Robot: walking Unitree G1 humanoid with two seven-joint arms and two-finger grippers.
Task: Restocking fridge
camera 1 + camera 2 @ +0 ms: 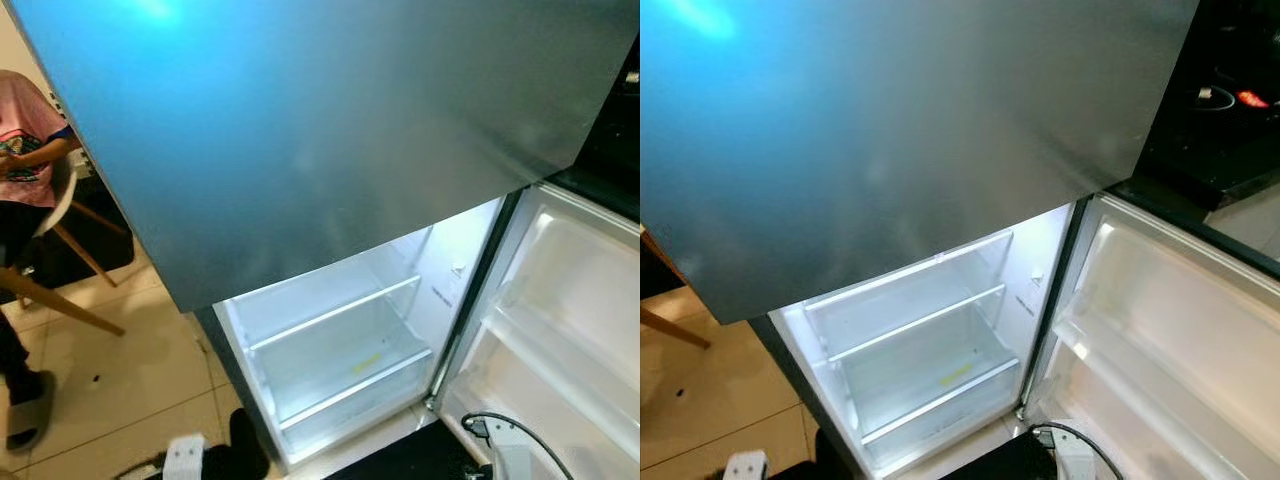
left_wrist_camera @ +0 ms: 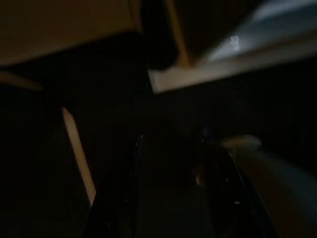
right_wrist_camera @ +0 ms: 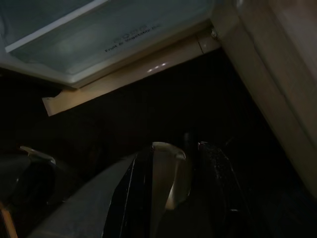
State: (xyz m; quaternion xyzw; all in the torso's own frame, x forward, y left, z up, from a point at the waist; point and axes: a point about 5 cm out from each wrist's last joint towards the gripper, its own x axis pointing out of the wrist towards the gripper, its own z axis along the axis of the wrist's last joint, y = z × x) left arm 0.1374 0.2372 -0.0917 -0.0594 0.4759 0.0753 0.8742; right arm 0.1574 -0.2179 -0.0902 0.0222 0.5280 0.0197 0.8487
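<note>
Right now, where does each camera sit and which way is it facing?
Left eye view: on the head, looking down into the open fridge; a seated person at the left.
Right eye view: same head, same fridge, its open door at the right.
Left wrist view: low in shadow, along the left tool.
Right wrist view: along the right tool toward the fridge's bottom drawer.
Both eyes share the lit shelves.
</note>
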